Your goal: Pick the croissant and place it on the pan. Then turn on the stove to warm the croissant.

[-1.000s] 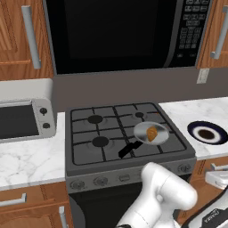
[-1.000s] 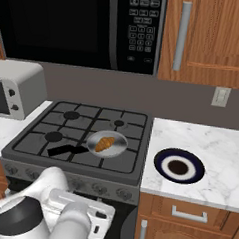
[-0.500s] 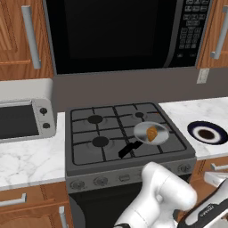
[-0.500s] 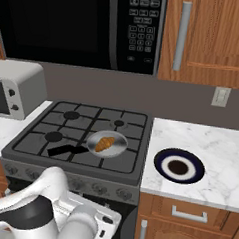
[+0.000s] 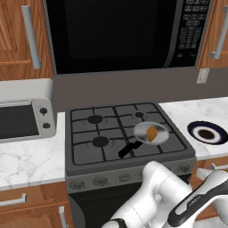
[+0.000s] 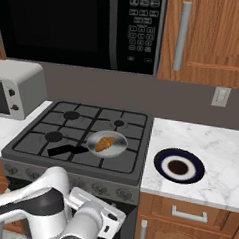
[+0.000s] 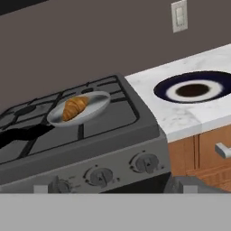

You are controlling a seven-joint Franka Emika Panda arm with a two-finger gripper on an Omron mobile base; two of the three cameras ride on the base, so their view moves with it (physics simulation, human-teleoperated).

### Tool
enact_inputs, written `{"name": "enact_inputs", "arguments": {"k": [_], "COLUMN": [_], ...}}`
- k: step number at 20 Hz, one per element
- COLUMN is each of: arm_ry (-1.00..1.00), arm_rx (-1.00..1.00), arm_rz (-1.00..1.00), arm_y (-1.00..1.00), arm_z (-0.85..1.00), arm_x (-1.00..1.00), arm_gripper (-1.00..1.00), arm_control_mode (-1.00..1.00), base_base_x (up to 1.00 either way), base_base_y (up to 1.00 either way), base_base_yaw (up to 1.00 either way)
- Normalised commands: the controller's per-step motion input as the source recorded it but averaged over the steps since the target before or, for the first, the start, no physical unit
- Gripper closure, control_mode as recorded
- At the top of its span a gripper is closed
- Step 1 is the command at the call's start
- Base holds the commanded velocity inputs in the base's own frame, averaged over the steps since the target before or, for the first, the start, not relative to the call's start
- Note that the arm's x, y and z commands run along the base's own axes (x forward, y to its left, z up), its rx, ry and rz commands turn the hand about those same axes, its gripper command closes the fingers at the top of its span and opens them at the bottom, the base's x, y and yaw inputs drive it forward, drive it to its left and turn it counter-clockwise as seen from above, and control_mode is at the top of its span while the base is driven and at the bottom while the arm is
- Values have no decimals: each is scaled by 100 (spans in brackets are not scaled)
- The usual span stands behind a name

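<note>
Lying in the pan on the stove: croissant, long axis angled toward the microwave; pan handle pointed away from plate; gripper jaws spread, nothing held.

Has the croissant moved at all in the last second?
No. The croissant lies in the pan on the stove's front right burner, as before.

Croissant in pan on stove
</note>
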Motion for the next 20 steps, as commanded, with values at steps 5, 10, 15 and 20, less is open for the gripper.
{"name": "enact_inputs", "arguments": {"k": [5,10,15,20], "arm_ry": [-3,-10,-2,-1], "arm_rx": [-17,-19,-1,-9], "arm_rz": [-13,-13,-2,-5], "arm_y": [36,32,3,0], "arm_z": [-86,-60,-4,-26], "arm_x": [73,43,0,47], "arm_gripper": [-100,-100,-100,-100], "arm_control_mode": [-100,-100,-100,-100], "base_base_x": [0,0,0,0], "base_base_y": [0,0,0,0], "base_base_yaw": [0,0,0,0]}}
